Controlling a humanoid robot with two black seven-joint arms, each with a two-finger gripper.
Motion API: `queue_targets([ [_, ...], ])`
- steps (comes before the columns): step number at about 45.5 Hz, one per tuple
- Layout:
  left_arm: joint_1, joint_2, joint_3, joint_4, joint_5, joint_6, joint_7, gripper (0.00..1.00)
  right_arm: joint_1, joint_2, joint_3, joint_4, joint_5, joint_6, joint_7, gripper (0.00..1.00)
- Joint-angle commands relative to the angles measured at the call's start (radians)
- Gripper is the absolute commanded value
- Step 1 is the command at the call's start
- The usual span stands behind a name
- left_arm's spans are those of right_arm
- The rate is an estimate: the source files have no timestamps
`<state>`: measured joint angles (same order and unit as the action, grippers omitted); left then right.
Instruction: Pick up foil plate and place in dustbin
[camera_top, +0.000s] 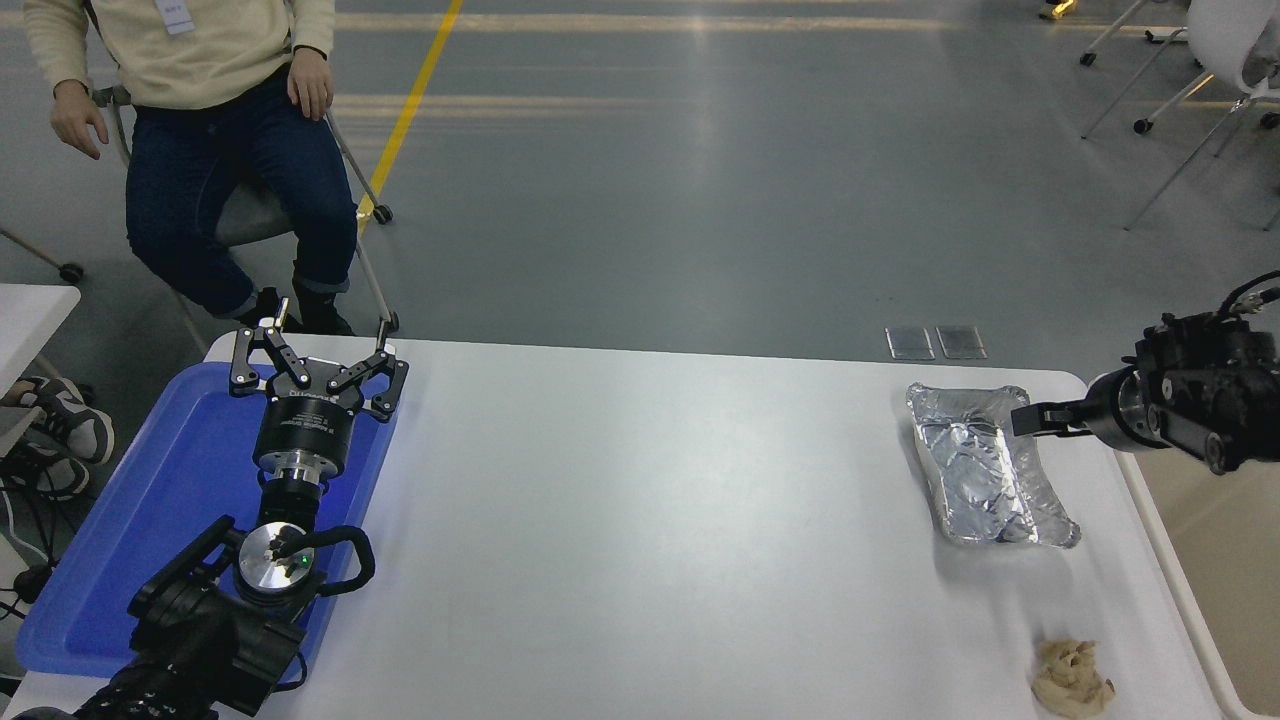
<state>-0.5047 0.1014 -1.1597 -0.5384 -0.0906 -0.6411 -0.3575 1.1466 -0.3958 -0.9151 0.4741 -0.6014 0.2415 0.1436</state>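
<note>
Nothing was binned yet. The foil plate (985, 476) lay flat on the white table (640, 520), near its right edge, just beside the dustbin (1215, 560). My right gripper (1035, 418) hung at the plate's far right rim, seen edge-on; I could not tell whether it had closed. My left gripper (318, 372) sat parked, fingers spread, over the blue tray (150, 500). Grasp, lift and drop remained.

**Camera setup: single head view**

One view only; no second view to share the scene with. Position: high, on the robot's side of the white table (640, 520). Facing: forward and down, across the tabletop to the grey floor (700, 200) beyond. Range: moderate; near edge cropped, far edge shown in full. Left arm (190, 640) enters lower left, right arm (1200, 405) from the right edge.
</note>
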Motion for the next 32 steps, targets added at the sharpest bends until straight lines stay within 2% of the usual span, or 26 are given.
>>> queue_targets([
  [1, 0.0, 0.0, 0.0, 0.0, 0.0, 0.0, 0.0, 1.0, -0.136, 0.043, 0.042, -0.098, -0.001, -0.123, -0.001, 1.0],
  [32, 0.0, 0.001, 0.0, 0.0, 0.0, 0.0, 0.0, 1.0, -0.301, 0.146, 0.045, -0.218, -0.001, -0.232, -0.009, 1.0],
])
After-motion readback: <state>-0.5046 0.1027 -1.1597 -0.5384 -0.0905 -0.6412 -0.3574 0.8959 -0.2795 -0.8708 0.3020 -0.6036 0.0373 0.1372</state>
